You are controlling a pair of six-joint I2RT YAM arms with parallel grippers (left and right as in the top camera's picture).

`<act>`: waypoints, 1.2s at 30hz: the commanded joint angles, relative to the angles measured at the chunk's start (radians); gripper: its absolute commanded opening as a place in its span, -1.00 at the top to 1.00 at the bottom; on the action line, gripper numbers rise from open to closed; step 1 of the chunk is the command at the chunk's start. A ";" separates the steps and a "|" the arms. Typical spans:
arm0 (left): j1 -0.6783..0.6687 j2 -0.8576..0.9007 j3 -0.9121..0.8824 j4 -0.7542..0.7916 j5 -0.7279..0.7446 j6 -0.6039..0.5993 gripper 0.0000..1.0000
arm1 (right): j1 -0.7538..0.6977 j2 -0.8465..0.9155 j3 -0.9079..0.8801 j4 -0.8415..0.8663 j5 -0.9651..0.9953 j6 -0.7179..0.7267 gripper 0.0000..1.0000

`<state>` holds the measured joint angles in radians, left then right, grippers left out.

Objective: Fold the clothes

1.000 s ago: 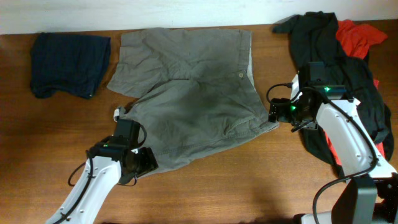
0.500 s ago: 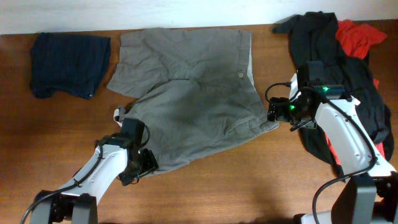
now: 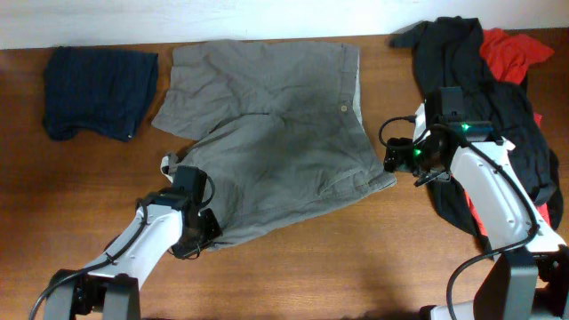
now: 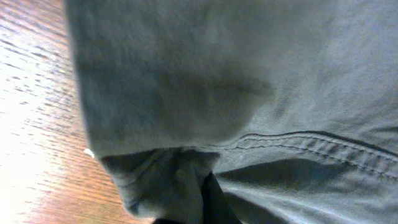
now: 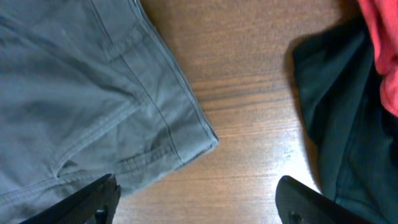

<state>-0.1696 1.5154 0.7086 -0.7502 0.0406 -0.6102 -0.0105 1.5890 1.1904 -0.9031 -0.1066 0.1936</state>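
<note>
- Grey shorts (image 3: 276, 133) lie spread at the middle of the table (image 3: 356, 267), waistband to the right
- Left gripper (image 3: 201, 233) clamped on their near-left hem, cloth bunched between its fingers
- Right gripper (image 5: 196, 202) gapes wide, holding nothing, by the near-right waistband corner
- Navy garment (image 3: 98, 89) far left; black and red pile (image 3: 507, 98) right

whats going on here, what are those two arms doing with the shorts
Two robot arms are starting to fold a pair of grey shorts spread flat on a wooden table. The left gripper is shut on the hem of the near leg. The right gripper is open beside the waistband corner, holding nothing. No fold is made yet. A dark blue garment lies at the far left, and black and red clothes are piled at the right.
</note>
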 commanded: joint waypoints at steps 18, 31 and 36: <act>0.040 0.021 0.058 0.017 -0.030 0.043 0.99 | 0.037 0.225 -0.009 0.057 -0.043 0.033 -0.64; 0.040 0.021 0.059 0.062 -0.057 0.043 0.99 | 0.037 0.293 -0.013 0.083 -0.064 0.051 0.14; 0.041 0.021 0.084 0.085 -0.111 0.044 0.99 | 0.037 0.293 -0.013 0.070 -0.066 0.051 0.92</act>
<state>-0.1360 1.5291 0.7506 -0.6834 -0.0154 -0.5835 0.0212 1.8759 1.1839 -0.8268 -0.1677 0.2417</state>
